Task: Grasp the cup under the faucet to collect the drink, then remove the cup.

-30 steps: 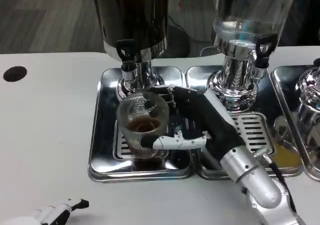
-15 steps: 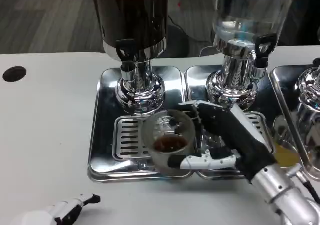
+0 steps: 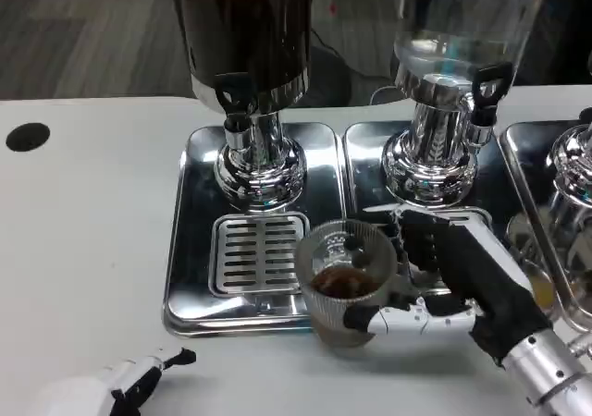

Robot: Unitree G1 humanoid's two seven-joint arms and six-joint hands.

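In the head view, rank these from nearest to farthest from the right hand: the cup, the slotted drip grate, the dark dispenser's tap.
1. cup: held by the right hand, at the tray's front edge.
2. slotted drip grate: left of the cup.
3. dark dispenser's tap: farther back, upper left.

Before me lies a white table [image 3: 83, 222] with a round black hole [image 3: 27, 137] near its left edge. Beyond its far edge I see grey plank flooring [image 3: 83, 28], dimly lit.
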